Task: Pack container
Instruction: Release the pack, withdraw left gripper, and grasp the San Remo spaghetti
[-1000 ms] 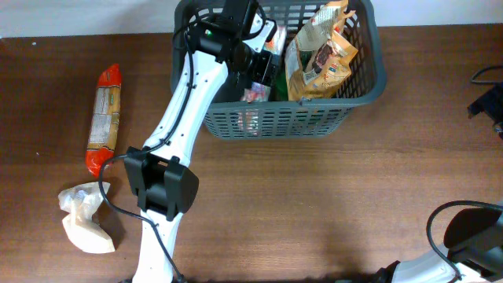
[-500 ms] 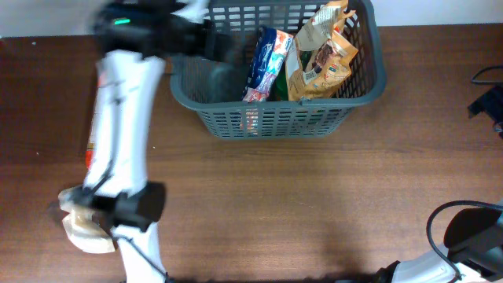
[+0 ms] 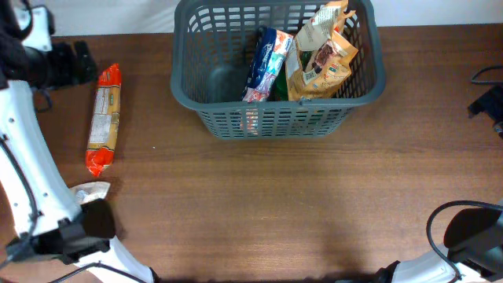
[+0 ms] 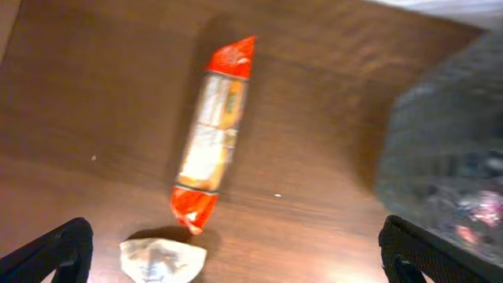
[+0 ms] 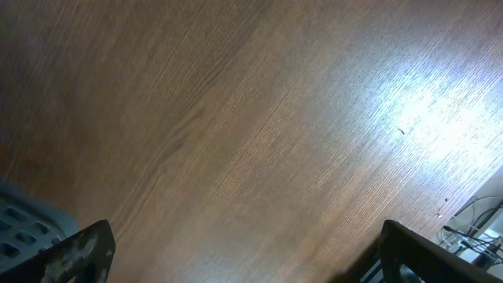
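Observation:
The dark grey basket [image 3: 357, 86] stands at the back centre. It holds a blue packet [image 3: 265, 63] and tan snack bags [image 3: 322, 59] leaning upright. It shows blurred in the left wrist view [image 4: 448, 157]. A long packet with red ends [image 3: 104, 118] lies on the table to the left, also in the left wrist view [image 4: 212, 149]. A white pouch [image 3: 90, 190] lies near it, partly hidden by the arm, and shows in the left wrist view [image 4: 161, 259]. My left gripper [image 3: 78, 64] [image 4: 236, 255] is open and empty, beside the packet's far end. My right gripper [image 5: 236, 251] is open over bare table.
The left arm's base [image 3: 78, 228] stands at the front left. The right arm's base [image 3: 471, 236] is at the front right, with a black part [image 3: 489, 102] at the right edge. A basket corner [image 5: 16, 220] shows in the right wrist view. Cables [image 5: 471, 236] lie beyond the table edge.
My left arm swung from inside the basket to the far left, leaving the blue packet in the basket. The right arm has not moved.

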Action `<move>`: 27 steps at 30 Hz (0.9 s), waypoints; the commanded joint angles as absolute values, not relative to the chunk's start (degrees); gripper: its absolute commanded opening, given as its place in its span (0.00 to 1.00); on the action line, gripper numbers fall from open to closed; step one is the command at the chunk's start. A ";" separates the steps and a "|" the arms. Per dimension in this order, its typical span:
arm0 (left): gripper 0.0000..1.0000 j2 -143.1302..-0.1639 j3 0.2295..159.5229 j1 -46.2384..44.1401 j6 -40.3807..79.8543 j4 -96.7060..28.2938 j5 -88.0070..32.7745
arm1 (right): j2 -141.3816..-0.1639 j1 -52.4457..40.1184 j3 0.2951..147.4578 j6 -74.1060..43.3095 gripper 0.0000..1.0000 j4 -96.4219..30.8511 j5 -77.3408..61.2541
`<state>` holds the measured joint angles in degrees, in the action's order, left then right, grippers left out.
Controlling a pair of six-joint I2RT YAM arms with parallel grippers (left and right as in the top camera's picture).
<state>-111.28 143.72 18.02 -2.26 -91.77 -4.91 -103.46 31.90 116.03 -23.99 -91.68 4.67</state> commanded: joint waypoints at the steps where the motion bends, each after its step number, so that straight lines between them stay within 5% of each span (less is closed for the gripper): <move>1: 0.99 -114.83 136.84 21.82 -1.87 -88.18 -4.69 | -102.61 32.23 115.92 -24.49 0.99 -91.66 4.75; 13: 0.99 -119.98 112.18 21.45 -13.15 -65.17 -4.58 | -102.61 32.23 115.92 -24.49 0.99 -91.66 4.78; 27: 0.99 -132.46 111.42 21.63 -15.33 -58.48 -0.69 | -102.61 32.23 115.92 -24.49 0.99 -91.66 4.78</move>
<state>-129.84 111.85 21.45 -14.15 -58.63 -0.78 -103.46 31.90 116.03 -24.01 -91.68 4.67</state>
